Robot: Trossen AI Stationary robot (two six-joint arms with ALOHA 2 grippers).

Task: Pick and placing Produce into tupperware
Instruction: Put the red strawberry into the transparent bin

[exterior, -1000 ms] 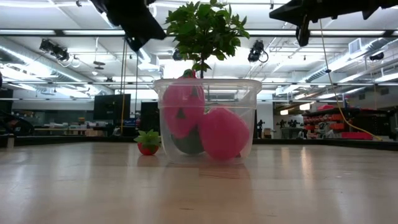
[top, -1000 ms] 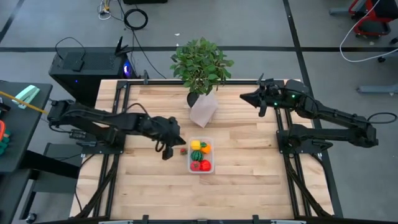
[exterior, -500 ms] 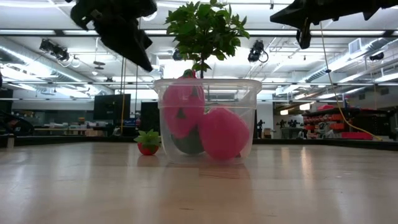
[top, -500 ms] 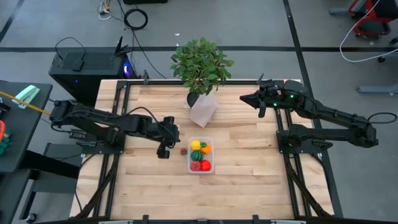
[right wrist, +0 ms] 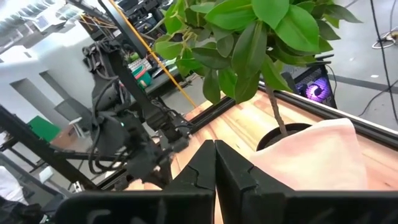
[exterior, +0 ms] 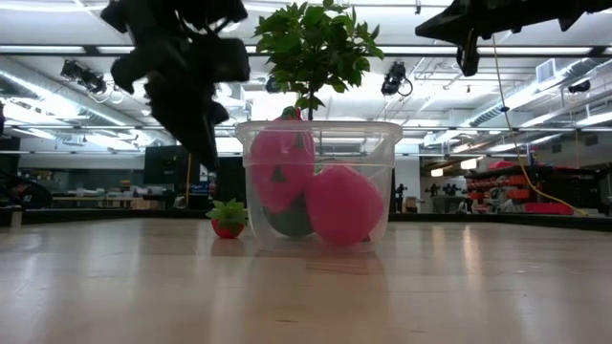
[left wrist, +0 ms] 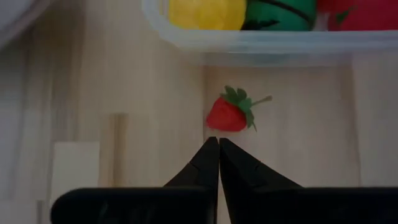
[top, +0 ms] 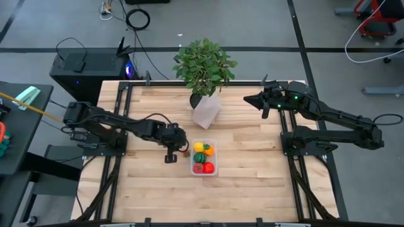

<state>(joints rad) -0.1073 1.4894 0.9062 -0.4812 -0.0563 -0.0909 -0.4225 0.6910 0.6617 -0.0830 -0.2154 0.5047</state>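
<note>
Left end effector (top: 172, 153) sits low over the wooden tabletop (top: 252, 183), just beside the tupperware (top: 204, 158) on its left-arm side; its fingers are pressed together with nothing between them, as the left wrist view shows, tips meeting just short of a small red strawberry (left wrist: 229, 114). That strawberry lies on the bare wood outside the tub, near its wall but apart from it; in the low view it rests just beside the tub's corner, green leaves up. The tupperware, clear with rounded corners, stands upright near the middle of the tabletop and holds several pieces of produce: a yellow piece (top: 198, 147), an orange piece (top: 209, 151), a striped green piece (top: 200, 157) and red pieces (top: 208, 168). In the low view two pinkish-red pieces press against the near wall, with a dark green piece between and behind them. Right end effector (top: 248, 98) is raised well apart from the tub, over the far right part of the tabletop, fingers pressed together and empty, pointing towards the potted plant (top: 204, 66). The plant's pot has a pale wrap (top: 207, 111) and stands at the far edge, behind the tub.
</note>
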